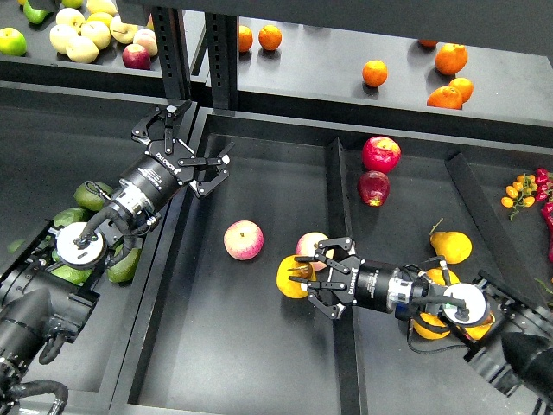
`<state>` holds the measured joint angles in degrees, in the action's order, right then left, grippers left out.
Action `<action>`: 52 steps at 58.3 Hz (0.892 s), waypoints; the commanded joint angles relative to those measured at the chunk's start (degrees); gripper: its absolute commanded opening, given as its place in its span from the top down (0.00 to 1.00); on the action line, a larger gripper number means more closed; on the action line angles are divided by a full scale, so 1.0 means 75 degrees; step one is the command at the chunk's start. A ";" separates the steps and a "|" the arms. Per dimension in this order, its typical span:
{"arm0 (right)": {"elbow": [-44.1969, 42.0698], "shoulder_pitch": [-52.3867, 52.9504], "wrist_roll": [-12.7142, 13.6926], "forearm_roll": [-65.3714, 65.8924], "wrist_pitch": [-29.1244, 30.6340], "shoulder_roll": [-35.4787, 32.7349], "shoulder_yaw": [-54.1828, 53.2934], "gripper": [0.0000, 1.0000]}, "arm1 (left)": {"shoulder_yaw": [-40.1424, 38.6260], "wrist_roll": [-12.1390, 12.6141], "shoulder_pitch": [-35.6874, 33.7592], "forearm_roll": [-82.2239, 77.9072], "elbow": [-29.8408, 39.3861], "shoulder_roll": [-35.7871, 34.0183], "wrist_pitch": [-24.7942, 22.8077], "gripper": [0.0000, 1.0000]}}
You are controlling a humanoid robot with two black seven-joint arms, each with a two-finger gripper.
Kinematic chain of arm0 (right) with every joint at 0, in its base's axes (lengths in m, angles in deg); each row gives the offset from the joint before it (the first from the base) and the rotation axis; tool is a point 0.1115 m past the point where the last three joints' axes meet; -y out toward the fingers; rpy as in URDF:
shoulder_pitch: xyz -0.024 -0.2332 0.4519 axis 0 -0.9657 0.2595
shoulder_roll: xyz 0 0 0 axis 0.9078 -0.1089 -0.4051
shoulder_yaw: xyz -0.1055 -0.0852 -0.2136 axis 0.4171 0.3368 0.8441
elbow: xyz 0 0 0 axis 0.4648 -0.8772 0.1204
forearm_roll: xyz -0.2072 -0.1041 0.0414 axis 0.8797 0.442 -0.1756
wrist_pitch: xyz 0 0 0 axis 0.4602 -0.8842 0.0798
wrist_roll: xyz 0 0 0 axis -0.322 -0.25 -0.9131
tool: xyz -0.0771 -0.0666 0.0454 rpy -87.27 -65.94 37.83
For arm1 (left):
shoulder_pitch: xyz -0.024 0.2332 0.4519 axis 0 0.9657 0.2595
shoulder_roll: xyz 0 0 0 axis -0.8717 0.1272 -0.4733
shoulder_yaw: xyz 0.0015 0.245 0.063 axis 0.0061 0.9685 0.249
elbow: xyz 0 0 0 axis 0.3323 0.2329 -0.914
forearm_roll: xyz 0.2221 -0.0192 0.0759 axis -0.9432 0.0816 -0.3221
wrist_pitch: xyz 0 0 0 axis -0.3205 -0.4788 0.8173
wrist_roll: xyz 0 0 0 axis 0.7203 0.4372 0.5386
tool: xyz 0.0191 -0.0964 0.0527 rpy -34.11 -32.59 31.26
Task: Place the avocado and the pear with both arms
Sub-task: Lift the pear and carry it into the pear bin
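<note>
Head view. My right gripper (304, 275) closes its fingers around the pear (291, 278), in the air above the middle bin (259, 363), partly hiding a pink-yellow apple (310, 245) behind it. A second apple (244, 239) lies apart to the left. My left gripper (192, 147) hangs spread wide and empty over the bin divider. The avocados (86, 194) lie in the left bin beneath my left arm.
</note>
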<state>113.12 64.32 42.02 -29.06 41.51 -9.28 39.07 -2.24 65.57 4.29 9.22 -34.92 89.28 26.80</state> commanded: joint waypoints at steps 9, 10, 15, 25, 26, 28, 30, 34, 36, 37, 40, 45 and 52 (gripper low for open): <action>0.1179 -0.0089 0.0001 -0.1011 -0.0001 -0.1746 0.0228 0.99 | 0.0017 0.0000 0.0001 0.0000 -0.0014 0.0000 0.0001 0.01; 0.1226 -0.0101 0.0001 -0.1070 -0.0001 -0.1840 0.0275 0.99 | 0.0017 0.0000 0.0001 0.0000 -0.0014 0.0000 0.0001 0.01; 0.1436 -0.0113 0.0001 -0.1374 -0.0001 -0.2203 0.0462 0.99 | 0.0017 0.0000 0.0001 0.0000 -0.0014 0.0000 0.0001 0.00; 0.1940 -0.0101 0.0001 -0.2054 -0.0001 -0.3000 0.1083 0.99 | 0.0017 0.0000 0.0001 0.0000 -0.0049 0.0000 0.0001 0.01; 0.1999 -0.0089 0.0001 -0.2136 -0.0001 -0.3117 0.1211 0.99 | 0.0017 0.0012 0.0001 0.0000 -0.0061 0.0000 0.0001 0.01; 0.2058 -0.0089 0.0001 -0.2242 -0.0001 -0.3246 0.1364 0.99 | 0.0017 0.0012 0.0001 0.0000 -0.0061 0.0000 0.0001 0.01; 0.2128 -0.0078 0.0001 -0.2348 -0.0001 -0.3399 0.1529 0.99 | 0.0028 0.0012 0.0001 0.0000 -0.0072 0.0000 0.0001 0.01; 0.2245 -0.0089 0.0001 -0.2535 -0.0001 -0.3715 0.1845 0.98 | 0.0028 0.0012 0.0001 0.0000 -0.0084 0.0000 0.0001 0.01; 0.2257 -0.0101 0.0001 -0.2582 -0.0001 -0.3832 0.1985 0.98 | 0.0017 0.0012 0.0001 0.0000 -0.0072 0.0000 0.0001 0.01; 0.2257 -0.0101 0.0001 -0.2594 -0.0001 -0.3856 0.2021 0.98 | 0.0017 0.0012 0.0001 0.0000 -0.0084 0.0000 0.0001 0.01; 0.2257 -0.0112 0.0001 -0.2617 -0.0001 -0.4031 0.2290 0.98 | 0.0017 0.0012 0.0001 0.0000 -0.0073 0.0000 0.0001 0.01; 0.2199 -0.0136 0.0001 -0.2629 -0.0001 -0.4161 0.2571 0.98 | 0.0017 0.0012 0.0013 0.0000 -0.0073 0.0000 0.0001 0.01; 0.1859 -0.0487 0.0001 -0.2594 -0.0001 -0.4173 0.2748 0.98 | 0.0017 0.0012 0.0060 0.0000 -0.0084 0.0000 0.0001 0.01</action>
<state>129.13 62.66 42.02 -48.67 41.50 -40.78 58.99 -2.10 65.66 4.55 9.22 -35.55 89.28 26.80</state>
